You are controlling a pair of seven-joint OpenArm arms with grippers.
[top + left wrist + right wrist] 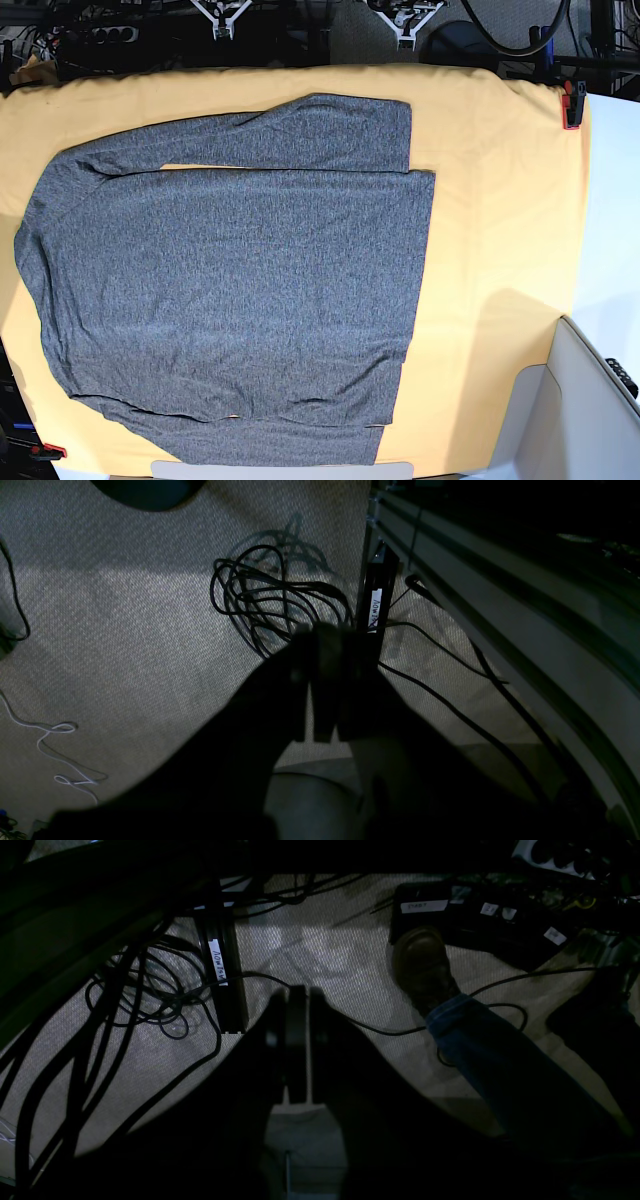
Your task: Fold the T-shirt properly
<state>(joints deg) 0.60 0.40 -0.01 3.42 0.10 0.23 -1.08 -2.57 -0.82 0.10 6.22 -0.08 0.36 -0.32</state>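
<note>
T-shirt (pixel 230 290): heathered grey knit, soft, matt. Cloth sheet (pixel 495 200): yellow-orange, smooth, matt. Carpet (pixel 125 630): coarse woven texture. Cables (pixel 270 600): glossy black.

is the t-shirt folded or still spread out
Spread out, unfolded: the T-shirt lies flat on the yellow-orange cloth, body fully open, both long sleeves lying along its edges.

Your floor is woven beige carpet (pixel 125 645), dim and patchy with shadow. Beyond the left gripper lies a loose coil of black cable (pixel 270 597), beside a black post (pixel 372 605) with a white label; an aluminium frame rail (pixel 500 610) runs to that gripper's right. A thin white cord (pixel 55 740) trails far left. Ahead and right of the right gripper stands a brown shoe (pixel 422 962) under a jeans leg (pixel 500 1060), with labelled black boxes (pixel 480 922) behind. Your bench wears a yellow cloth (pixel 500 200), held by a red clamp (pixel 572 105).
</note>
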